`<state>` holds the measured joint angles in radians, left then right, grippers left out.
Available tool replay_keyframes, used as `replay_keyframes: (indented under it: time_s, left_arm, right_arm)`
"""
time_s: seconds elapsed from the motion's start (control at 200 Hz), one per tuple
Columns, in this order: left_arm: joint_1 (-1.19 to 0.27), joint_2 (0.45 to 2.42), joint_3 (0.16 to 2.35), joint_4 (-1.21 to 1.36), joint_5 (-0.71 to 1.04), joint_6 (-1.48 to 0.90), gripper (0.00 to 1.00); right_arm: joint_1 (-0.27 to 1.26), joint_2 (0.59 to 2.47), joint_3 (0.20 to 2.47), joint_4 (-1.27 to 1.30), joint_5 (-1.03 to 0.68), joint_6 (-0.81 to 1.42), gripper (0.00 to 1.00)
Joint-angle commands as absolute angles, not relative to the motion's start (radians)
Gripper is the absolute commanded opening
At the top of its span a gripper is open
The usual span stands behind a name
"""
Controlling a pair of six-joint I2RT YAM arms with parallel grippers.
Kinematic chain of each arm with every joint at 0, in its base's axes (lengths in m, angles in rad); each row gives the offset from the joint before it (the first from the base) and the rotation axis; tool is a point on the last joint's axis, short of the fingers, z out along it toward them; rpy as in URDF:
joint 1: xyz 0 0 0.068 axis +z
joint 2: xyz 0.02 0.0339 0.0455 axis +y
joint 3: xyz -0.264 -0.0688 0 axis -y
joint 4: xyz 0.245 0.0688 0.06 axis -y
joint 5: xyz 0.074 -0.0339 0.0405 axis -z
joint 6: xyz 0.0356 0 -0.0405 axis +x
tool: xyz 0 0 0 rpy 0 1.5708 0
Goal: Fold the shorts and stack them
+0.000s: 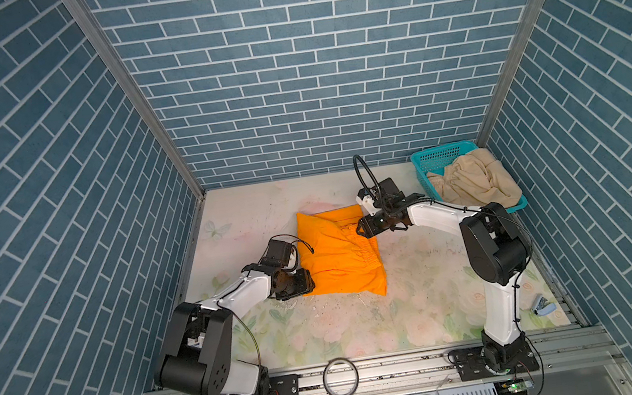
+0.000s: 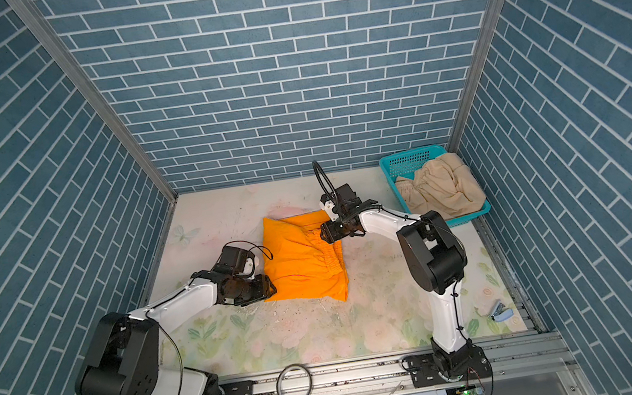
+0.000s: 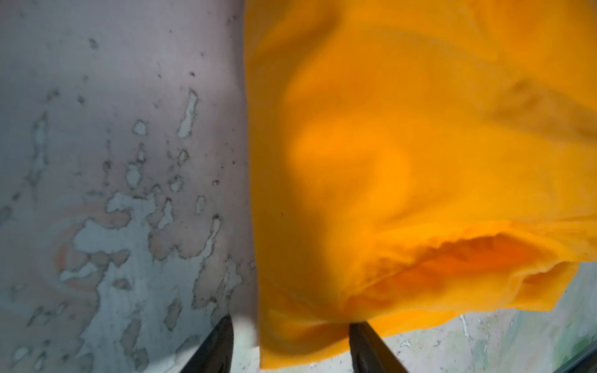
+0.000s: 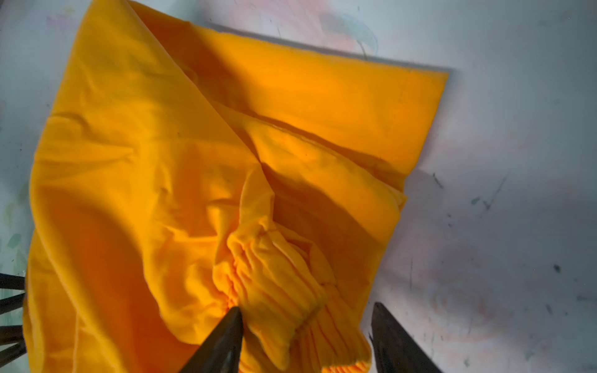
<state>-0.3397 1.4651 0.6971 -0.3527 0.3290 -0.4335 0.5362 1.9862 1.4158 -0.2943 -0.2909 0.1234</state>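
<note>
On the scuffed mat (image 1: 423,288), rumpled orange shorts (image 1: 339,254) show a ruched waistband (image 4: 274,284).

Two white-and-black robot arms reach inward from their bases on the near side. The left arm (image 1: 243,290) lies low, stretched forward and toward the middle. Its left hand (image 1: 309,285) is close to the surface, dark fingers (image 3: 216,348) spread apart. The right arm (image 1: 497,307) stands upright, folds at the elbow and reaches toward the centre. Its right hand (image 1: 361,229) angles downward, jaws also parted. The hands are well apart.
</note>
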Motion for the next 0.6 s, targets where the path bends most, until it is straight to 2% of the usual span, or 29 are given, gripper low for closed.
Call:
replay_keyframes:
  time_s: [0.0,0.13,0.395,0.425,0.595]
  left_arm:
    - [-0.342,1.490,0.678,-0.350,0.329,-0.423,0.55]
    - [-0.342,1.500,0.681,-0.355,0.326,-0.417,0.49]
    - [-0.342,1.508,0.680,-0.371,0.319,-0.422,0.20]
    - [-0.342,1.510,0.683,-0.376,0.316,-0.422,0.16]
    - [-0.342,1.495,0.686,-0.398,0.307,-0.419,0.05]
  right_arm:
    - [0.535,2.025,1.461,-0.308,-0.297,0.051,0.64]
    - [0.534,2.076,1.496,-0.353,-0.388,0.017,0.64]
    - [0.501,2.130,1.548,-0.434,-0.448,-0.023,0.61]
    - [0.496,2.136,1.558,-0.438,-0.468,-0.021,0.57]
    - [0.473,2.140,1.589,-0.427,-0.562,0.013,0.13]
